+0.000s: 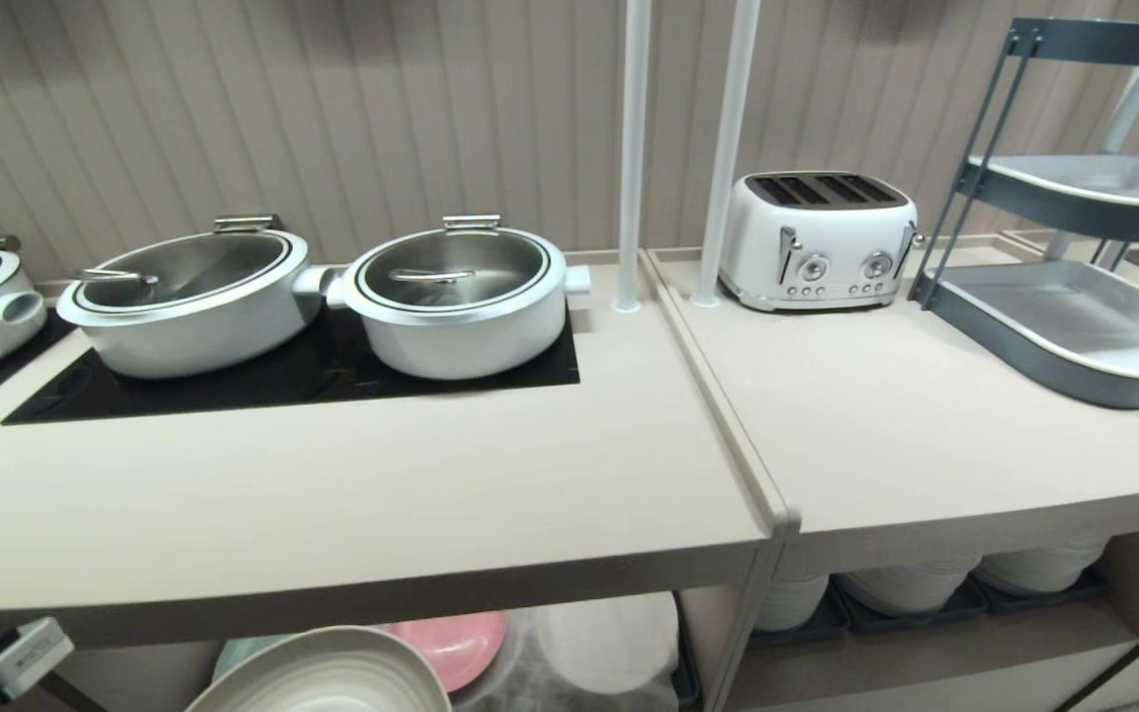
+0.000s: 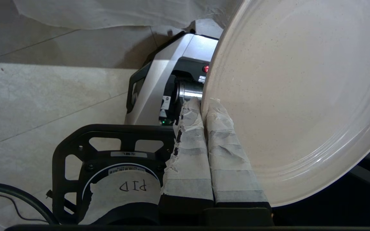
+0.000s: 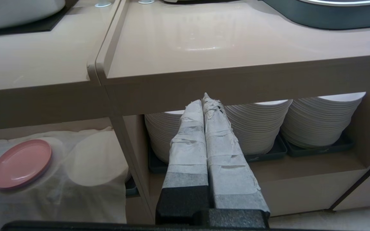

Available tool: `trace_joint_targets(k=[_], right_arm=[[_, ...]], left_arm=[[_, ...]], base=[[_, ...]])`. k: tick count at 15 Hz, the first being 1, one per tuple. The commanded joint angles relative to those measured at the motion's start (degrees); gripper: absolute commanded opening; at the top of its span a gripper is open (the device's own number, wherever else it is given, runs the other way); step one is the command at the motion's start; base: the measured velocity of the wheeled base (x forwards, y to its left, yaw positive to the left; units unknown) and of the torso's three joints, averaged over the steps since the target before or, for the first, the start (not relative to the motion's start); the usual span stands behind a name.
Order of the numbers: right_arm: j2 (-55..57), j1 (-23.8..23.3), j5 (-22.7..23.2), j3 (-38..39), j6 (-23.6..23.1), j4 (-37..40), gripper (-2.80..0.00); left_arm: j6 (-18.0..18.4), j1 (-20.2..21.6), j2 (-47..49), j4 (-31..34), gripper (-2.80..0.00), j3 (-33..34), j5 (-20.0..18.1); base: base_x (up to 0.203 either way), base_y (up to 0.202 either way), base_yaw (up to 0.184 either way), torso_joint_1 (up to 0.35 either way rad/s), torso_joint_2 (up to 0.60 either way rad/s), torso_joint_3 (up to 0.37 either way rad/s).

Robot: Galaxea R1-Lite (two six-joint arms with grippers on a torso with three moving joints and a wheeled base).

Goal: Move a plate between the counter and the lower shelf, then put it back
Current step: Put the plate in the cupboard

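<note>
The cream-beige plate [image 2: 294, 96] hangs tilted on edge, and my left gripper [image 2: 203, 102] is shut on its rim with one taped finger on each face. In the head view the plate [image 1: 332, 677] shows at the bottom edge, below the front of the beige counter [image 1: 352, 494] and before the lower shelf [image 3: 43, 123] with its white draped cloth [image 3: 92, 160]. My right gripper [image 3: 203, 99] is shut on nothing, parked low in front of the neighbouring recess.
Three white pots [image 1: 456, 292] stand on the black hob panels [image 1: 283, 386]. A pink plate [image 1: 451, 643] and a mint-green plate [image 1: 233, 653] lie on the cloth. A toaster [image 1: 817, 237], a grey tiered rack [image 1: 1074, 326], two poles [image 1: 632, 148] and white plate stacks [image 3: 262, 125] are to the right.
</note>
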Motion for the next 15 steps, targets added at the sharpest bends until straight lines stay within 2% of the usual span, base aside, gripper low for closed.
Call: trace_joint_targets(k=[1, 15], right_arm=[[0.0, 0.01, -0.02, 0.0, 0.03, -0.04, -2.8], [0.0, 0.01, -0.02, 0.0, 0.38, -0.04, -2.8]], left_arm=[[-0.1, 0.01, 0.17, 0.15, -2.8, 0.02, -0.1], [-0.27, 0.1, 0.08, 0.24, -2.8, 0.54, -0.19]], base=[[0.0, 0.0, 0.0, -0.138, 0.3, 0.166], [0.0, 0.0, 0.0, -0.162, 0.35, 0.186]])
